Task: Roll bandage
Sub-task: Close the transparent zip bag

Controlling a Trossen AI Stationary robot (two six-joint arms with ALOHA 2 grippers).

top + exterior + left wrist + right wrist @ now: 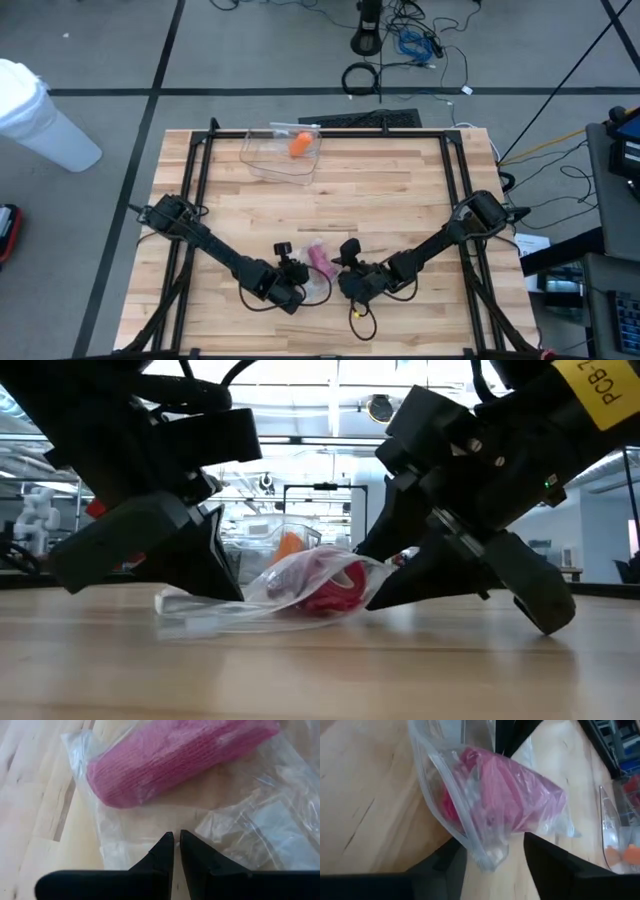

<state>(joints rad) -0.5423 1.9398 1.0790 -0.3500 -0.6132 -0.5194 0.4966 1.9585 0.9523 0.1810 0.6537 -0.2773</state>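
A pink rolled bandage (170, 760) lies inside a clear zip bag (240, 820) on the wooden table, near its front edge (320, 258). My left gripper (176, 839) is shut, its tips down on the bag's flat empty end near the middle of the table's front edge. My right gripper (492, 840) stands open at the bag's other end, one finger on each side of the zip edge (480, 855). That end rises off the table toward it (385, 575). My left gripper presses its shut fingertips (165, 847) on the flat, empty plastic of the bag (150, 827) beside the bandage. It comes slanting down from the table's left, and the plastic lies flat on the wood under it. My right gripper: I cannot tell whether its fingers touch the zip edge between them.
A clear plastic tub (282, 152) with an orange thing inside stands at the table's far side; it also shows in the right wrist view (620, 840). Black frame rails (200, 190) run along the table's sides. Bare wood lies between the tub and the bag.
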